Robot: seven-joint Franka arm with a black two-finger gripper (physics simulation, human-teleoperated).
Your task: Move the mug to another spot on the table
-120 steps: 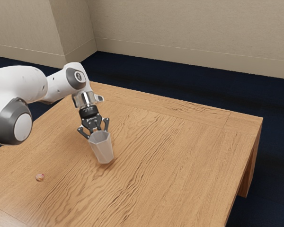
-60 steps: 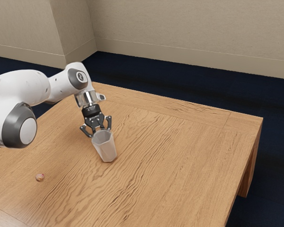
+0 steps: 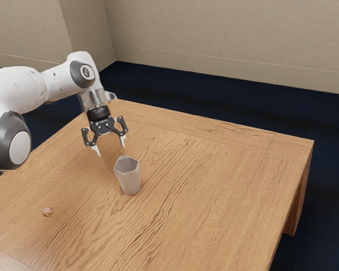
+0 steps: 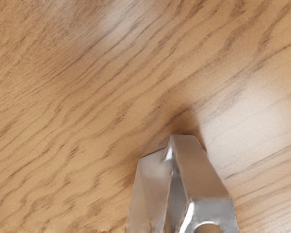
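A grey faceted mug (image 3: 127,175) stands upright on the wooden table (image 3: 214,186), left of its middle in the exterior view. My gripper (image 3: 109,148) hangs open in the air above and to the exterior view's left of the mug, with nothing between its fingers and a clear gap to the rim. In the wrist view the mug (image 4: 182,194) shows from above as a silvery faceted shape on the wood grain.
A small reddish-brown object (image 3: 47,212) lies near the table's front left part. The table's far and right edges drop to dark blue carpet (image 3: 226,96). Broad bare wood stretches to the exterior view's right of the mug.
The gripper let go of the mug, opened and rose up and to the exterior view's left. The mug shifted slightly right and now stands free and upright.
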